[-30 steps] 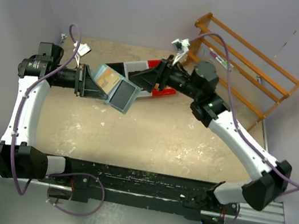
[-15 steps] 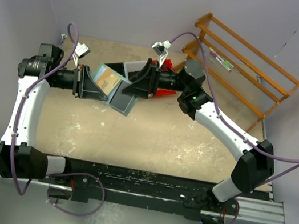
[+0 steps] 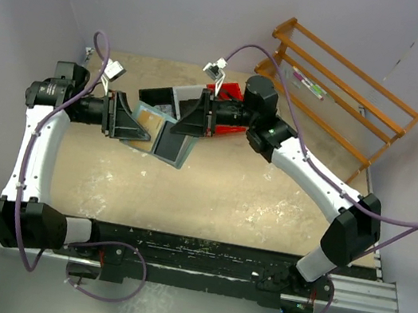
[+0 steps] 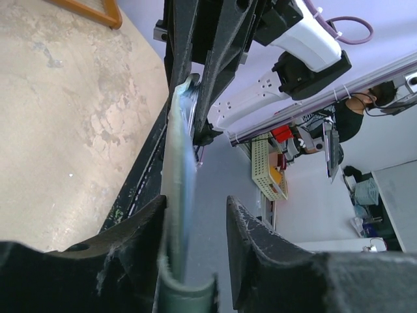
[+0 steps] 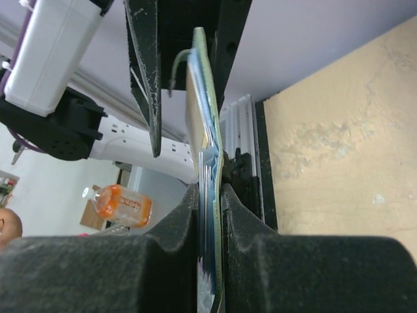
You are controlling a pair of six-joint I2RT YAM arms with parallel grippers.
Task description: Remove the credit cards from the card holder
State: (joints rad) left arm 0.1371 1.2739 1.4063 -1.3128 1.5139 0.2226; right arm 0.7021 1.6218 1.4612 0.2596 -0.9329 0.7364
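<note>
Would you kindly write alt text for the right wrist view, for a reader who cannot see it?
Seen edge-on, the pale green card holder is clamped in the right gripper, black fingers pressing its clear pages, with a tan card showing beside them. The left gripper is open around its far end, above the beige table.

card holder (image 4: pixel 177 189) blurred edge-on, credit cards (image 5: pixel 193 111) mostly hidden

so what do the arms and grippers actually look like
left arm and right arm: white shells, black joints and bases, a purple cable looping along each. left gripper and right gripper are black, each two wedge-shaped, rough-textured fingers
</note>
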